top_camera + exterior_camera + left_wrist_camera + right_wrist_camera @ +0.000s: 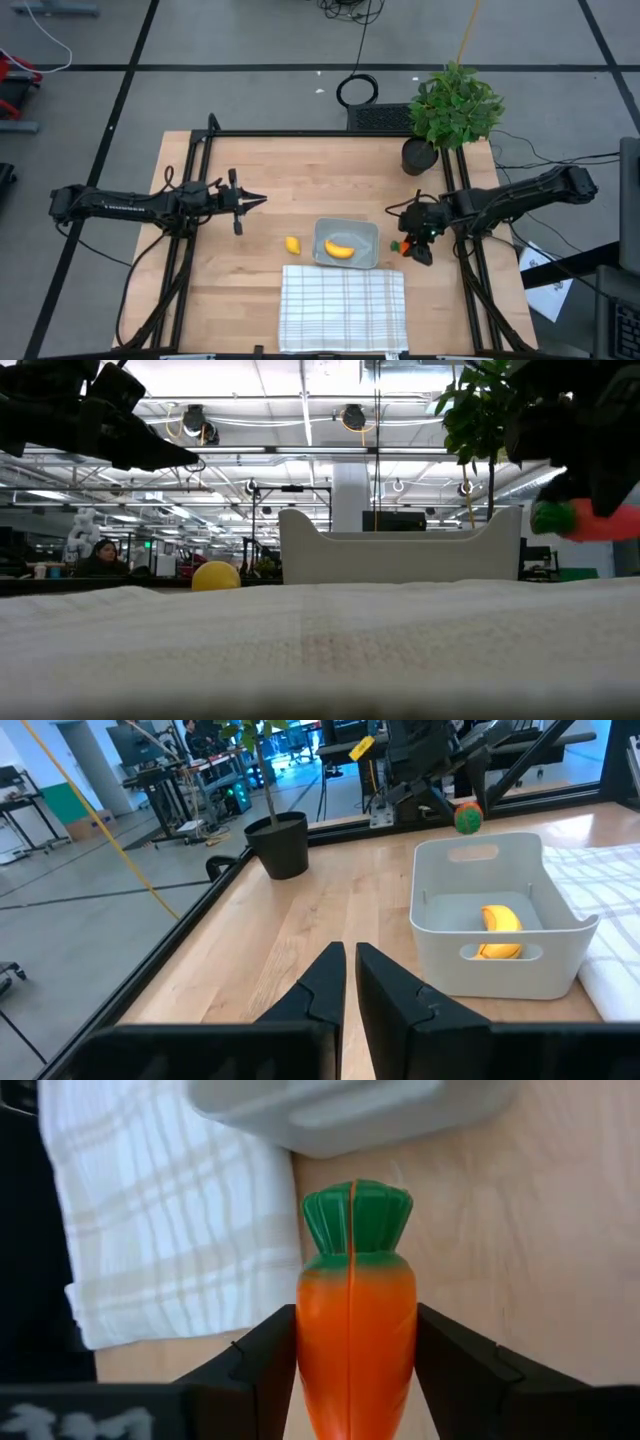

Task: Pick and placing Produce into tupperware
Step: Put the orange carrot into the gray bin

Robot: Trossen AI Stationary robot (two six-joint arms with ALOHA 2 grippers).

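High view: right fingers (417, 243) clamp carrot (402, 245) beside tub (367, 232) (left fingers (262, 200) pressed together).

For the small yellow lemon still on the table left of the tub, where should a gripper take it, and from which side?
Probably across its middle, from straight above. The lemon is small and round, so no axis matters, and it lies on bare wood, apart from the tupperware and the cloth. The left gripper, shut and idle, is nearer; the right gripper is shut on the carrot.
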